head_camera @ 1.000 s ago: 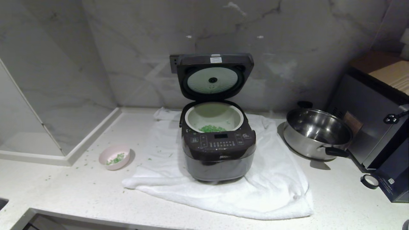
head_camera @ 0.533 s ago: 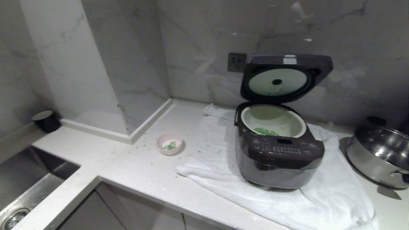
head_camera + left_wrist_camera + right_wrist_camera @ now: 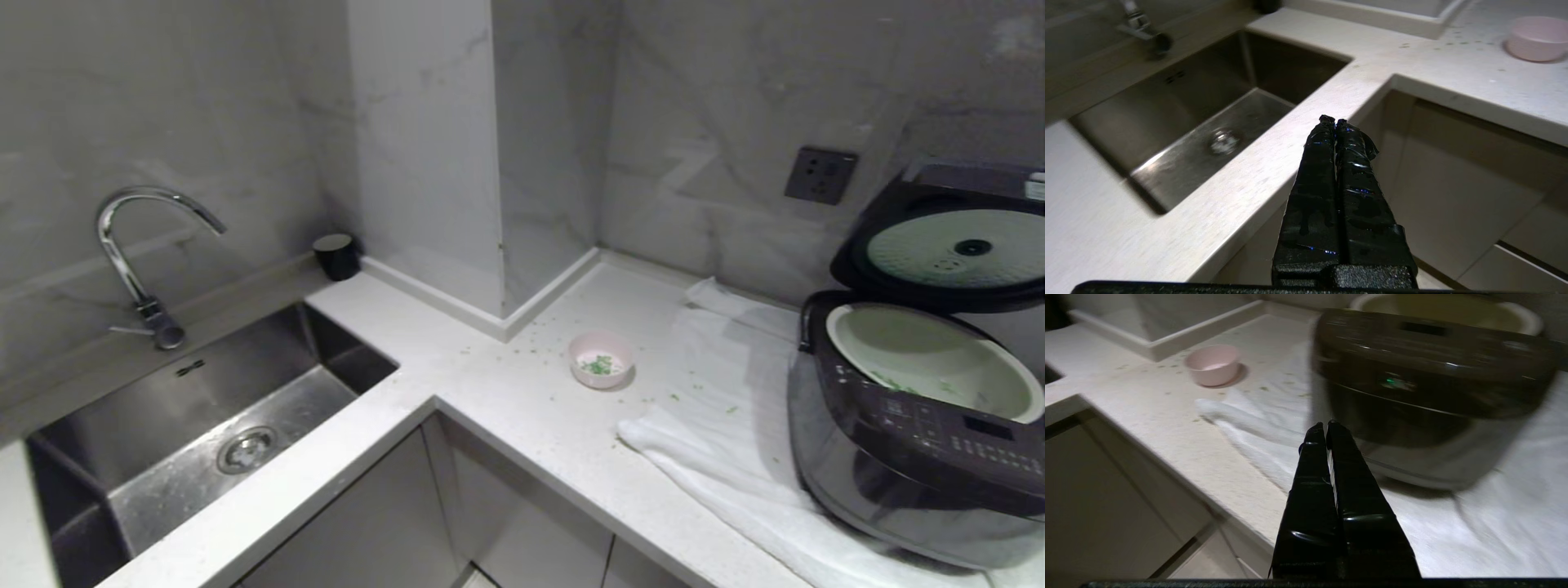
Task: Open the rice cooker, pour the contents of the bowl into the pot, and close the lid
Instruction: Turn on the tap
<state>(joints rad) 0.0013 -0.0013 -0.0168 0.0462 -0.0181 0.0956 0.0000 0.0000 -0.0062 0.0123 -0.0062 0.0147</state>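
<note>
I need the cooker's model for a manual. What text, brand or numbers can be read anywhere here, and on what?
None can be read.
Rice cooker front panel: button markings and display, too small and blurred.
Lid: white sticker at its top edge, cut off by the picture's edge, unreadable.
Bowl, white towel: no lettering visible.

The right gripper [image 3: 1325, 424] hangs with its black fingers pressed together, empty, before the counter's front edge. Beyond it the rice cooker [image 3: 1429, 388] sits on a white towel [image 3: 1494, 522], its pot's [image 3: 1519, 314] white rim showing on top. The bowl [image 3: 1212, 364] stands on the speckled counter [image 3: 1147, 416] beside the towel.
</note>
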